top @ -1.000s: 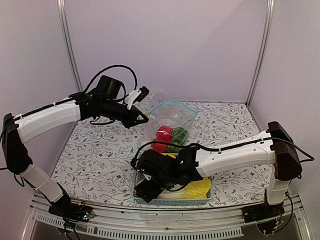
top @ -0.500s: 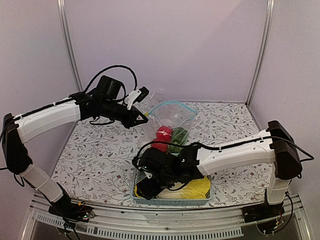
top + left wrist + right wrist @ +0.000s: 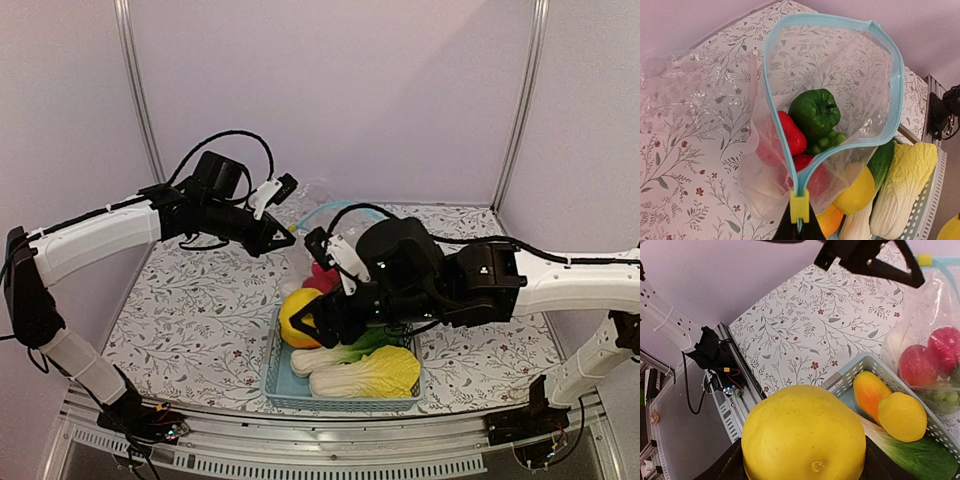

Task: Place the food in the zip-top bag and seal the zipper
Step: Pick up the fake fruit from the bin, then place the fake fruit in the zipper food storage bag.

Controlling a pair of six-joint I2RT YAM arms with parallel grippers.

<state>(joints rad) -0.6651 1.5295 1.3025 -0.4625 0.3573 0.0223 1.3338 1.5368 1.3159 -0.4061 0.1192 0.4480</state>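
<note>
lower centre of the overhead frame: a light-blue basket (image 3: pixel 345 403) sits at the near edge of the flowered worktop (image 3: pixel 200 310). it holds a pale cabbage (image 3: pixel 370 375) and a leafy green vegetable (image 3: pixel 340 355). the right wrist view adds a lemon (image 3: pixel 902 416) and an orange piece (image 3: pixel 867 390) lying side by side in it.

over the basket's left end, the right pincer (image 3: pixel 312 325) grips a large yellow fruit (image 3: pixel 805 432), its jaws spread wide around the glossy skin. the fruit appears lifted clear of the basket and fills the lower half of the right wrist frame.

farther back, at mid-frame overhead, the zip-top bag (image 3: pixel 840 75) stands largely hidden behind the right arm. the left wrist view shows its mouth gaping, the teal zipper (image 3: pixel 825 18) looped open, and a green pepper (image 3: pixel 815 112) and a red pepper (image 3: pixel 790 132) already inside. reaching in from the upper left, the left pincer (image 3: pixel 283 236) is clamped tight on the bag at the end of the mouth, right by the yellow slider (image 3: pixel 799 206), and holds the opening up.

the step in hand looks to be the transfer of the yellow fruit from basket to bag. the next move calls for carrying it back and up over the teal rim and centring it inside the loop. the jaws should part only once the fruit is past the lip, without tugging the bag from the left pincer's hold. four pieces wait in the basket, and the seal is not yet made.
</note>
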